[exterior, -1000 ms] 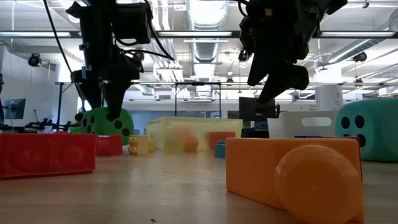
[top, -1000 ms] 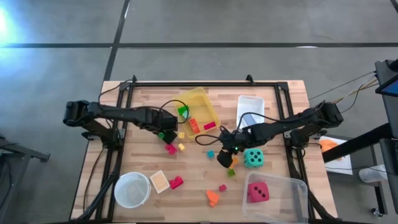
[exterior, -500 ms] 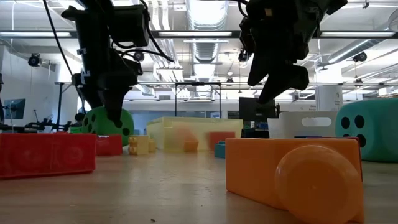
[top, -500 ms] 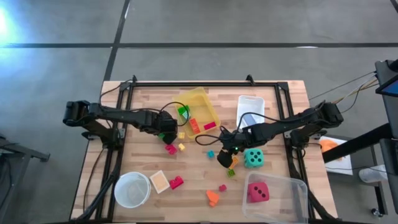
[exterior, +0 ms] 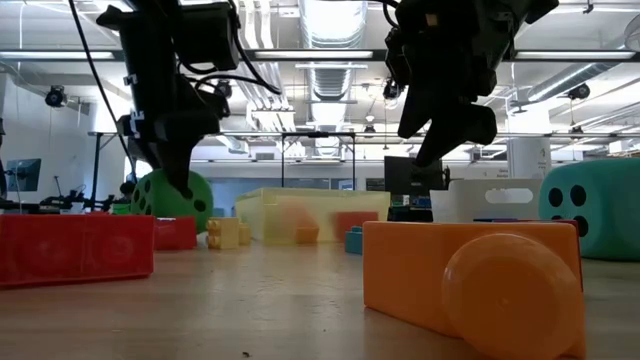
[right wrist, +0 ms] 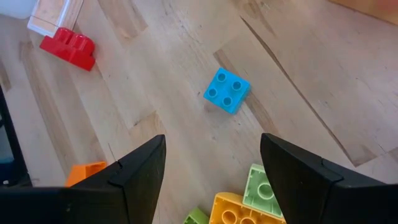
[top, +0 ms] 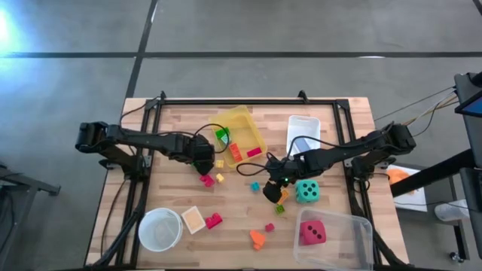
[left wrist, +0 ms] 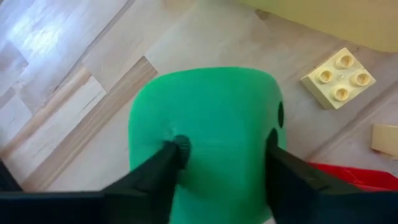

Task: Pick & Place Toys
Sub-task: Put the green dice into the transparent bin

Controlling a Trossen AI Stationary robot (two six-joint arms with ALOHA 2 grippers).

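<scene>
The left gripper (left wrist: 217,165) has its two dark fingers (left wrist: 163,163) pressed against opposite faces of the big green black-dotted die (left wrist: 208,134), so it is clamped on that die, which sits on the wooden table (top: 173,120) just beside the open mouth of the yellow plastic bin (top: 242,129); the straddling hold from above looks chosen so the die can be lifted clear of the small cream studded block (left wrist: 339,76) and the red block (left wrist: 348,175) lying close by. The right gripper (right wrist: 211,165) hangs over the middle of the table with its fingers spread and nothing between them, waiting above a small blue four-stud block (right wrist: 226,91) that lies apart from a light green block (right wrist: 264,186) and a yellow block (right wrist: 239,208). The teal dotted die (top: 306,190) rests just beside that arm, and the pink-red dotted die (top: 312,232) already sits inside the clear plastic bin (top: 361,226), probably its sorted place
</scene>
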